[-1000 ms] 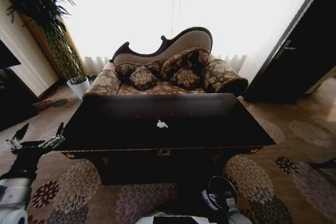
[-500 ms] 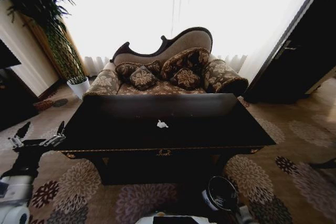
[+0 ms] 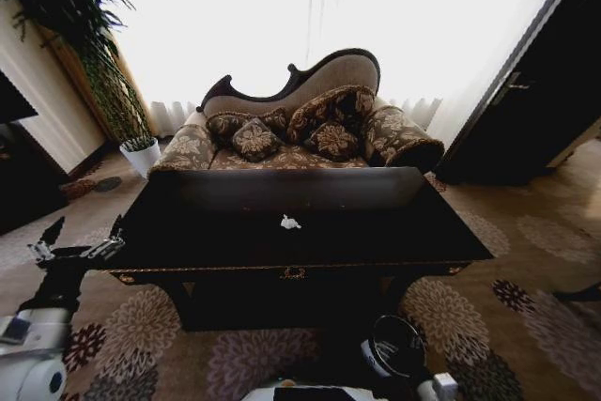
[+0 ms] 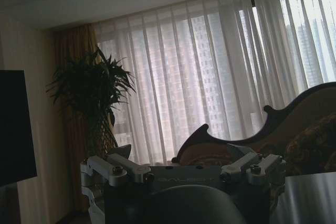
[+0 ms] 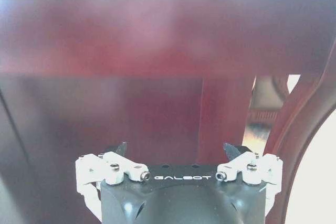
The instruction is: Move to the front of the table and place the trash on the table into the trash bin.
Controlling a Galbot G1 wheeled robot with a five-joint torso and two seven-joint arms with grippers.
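The black bench (image 3: 235, 232) sits square ahead, gold trim along its front edge and the gold emblem (image 3: 293, 273) dead centre. One white paper bit (image 3: 290, 223) lies on the top, about midway between the left and right edges and a little back from the front edge, well apart from either claw. It's too small to make out more than a lumpy white scrap.

Down low, the bin (image 3: 396, 347) stands on the patterned carpet (image 3: 141, 326) just in front of the bench, right of the emblem, its dark round mouth facing up.

Left claw (image 3: 77, 246) hovers off the bench's front-left corner, well above the top, fingers spread wide with nothing between them. Its own camera confirms it: left claw (image 4: 184, 163) apart, pointing past the bench's corner (image 4: 310, 198) toward the sofa (image 4: 294, 135), the plant (image 4: 92, 98) and the curtains (image 4: 210, 77).

Right arm is tucked low near the bin; a bit of white housing (image 3: 441, 388) peeks in at the head view's bottom edge. In its wrist view the right claw (image 5: 181, 153) is also apart and empty, facing the reddish-brown wood of the bench's front (image 5: 157, 40), with a leg (image 5: 223, 119) just beyond.

Behind the bench, the sofa (image 3: 300, 129) carries patterned cushions.
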